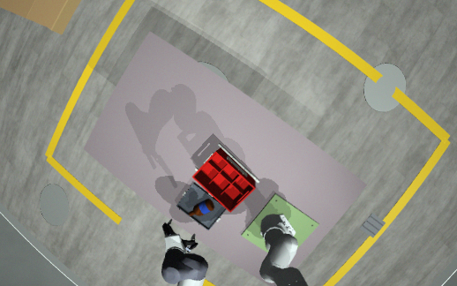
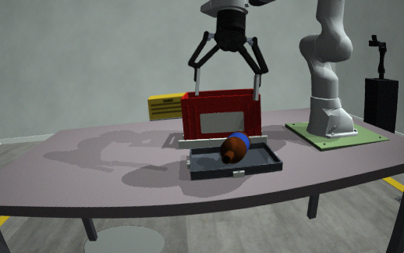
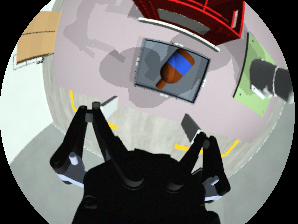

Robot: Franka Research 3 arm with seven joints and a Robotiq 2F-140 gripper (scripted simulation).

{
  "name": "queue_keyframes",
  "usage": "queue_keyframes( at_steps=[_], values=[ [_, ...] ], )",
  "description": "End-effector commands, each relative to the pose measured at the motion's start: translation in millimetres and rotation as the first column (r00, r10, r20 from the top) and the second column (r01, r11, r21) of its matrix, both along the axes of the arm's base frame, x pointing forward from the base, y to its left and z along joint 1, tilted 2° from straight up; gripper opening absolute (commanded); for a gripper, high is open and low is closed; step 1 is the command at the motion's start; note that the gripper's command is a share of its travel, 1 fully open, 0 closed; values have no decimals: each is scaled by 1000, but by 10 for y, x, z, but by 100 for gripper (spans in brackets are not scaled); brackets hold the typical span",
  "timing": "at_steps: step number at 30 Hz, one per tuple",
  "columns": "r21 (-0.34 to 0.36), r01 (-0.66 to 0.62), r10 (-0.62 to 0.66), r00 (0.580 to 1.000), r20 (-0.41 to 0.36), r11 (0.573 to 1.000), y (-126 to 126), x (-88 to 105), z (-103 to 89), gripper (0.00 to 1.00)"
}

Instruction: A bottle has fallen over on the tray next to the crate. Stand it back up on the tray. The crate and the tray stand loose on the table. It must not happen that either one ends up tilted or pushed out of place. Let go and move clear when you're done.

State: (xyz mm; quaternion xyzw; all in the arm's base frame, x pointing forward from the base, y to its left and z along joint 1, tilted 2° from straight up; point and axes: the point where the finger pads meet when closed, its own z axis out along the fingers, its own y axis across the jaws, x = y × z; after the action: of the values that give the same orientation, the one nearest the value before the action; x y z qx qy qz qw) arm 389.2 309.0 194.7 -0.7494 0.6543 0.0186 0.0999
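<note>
In the exterior view the red crate (image 2: 221,113) walls the tray (image 2: 235,169) at twelve o'clock, while three, six and nine o'clock lie open.

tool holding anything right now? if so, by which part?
Nothing is held. The tool is wide open, high above the tray, with bare fingers. The bottle lies on its side in the tray, untouched.

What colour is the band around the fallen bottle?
Blue, around the brown bottle; clearest in the wrist view.
</note>
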Motion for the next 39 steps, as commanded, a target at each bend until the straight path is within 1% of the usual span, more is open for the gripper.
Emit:
queue_keyframes(
  at_steps=[1, 3, 4, 11, 12, 17, 18, 23, 24, 25, 39],
  values=[
    [-40, 129, -131, 990, -55, 991, -59, -73, -44, 100],
    [-40, 129, -131, 990, -55, 991, -59, -73, -44, 100],
    [-91, 233, -241, 966, -94, 968, -153, -35, -26, 100],
    [-91, 233, -241, 966, -94, 968, -153, -35, -26, 100],
    [-135, 313, -328, 937, -116, 940, -235, -5, -5, 100],
    [-135, 313, -328, 937, -116, 940, -235, -5, -5, 100],
    [-164, 362, -384, 915, -126, 917, -292, 14, 12, 100],
    [-164, 362, -384, 915, -126, 917, -292, 14, 12, 100],
    [-178, 384, -408, 904, -129, 906, -319, 23, 20, 100],
    [-180, 388, -413, 902, -130, 904, -323, 24, 22, 100],
    [-180, 388, -413, 902, -130, 904, -323, 24, 22, 100]
  ],
)
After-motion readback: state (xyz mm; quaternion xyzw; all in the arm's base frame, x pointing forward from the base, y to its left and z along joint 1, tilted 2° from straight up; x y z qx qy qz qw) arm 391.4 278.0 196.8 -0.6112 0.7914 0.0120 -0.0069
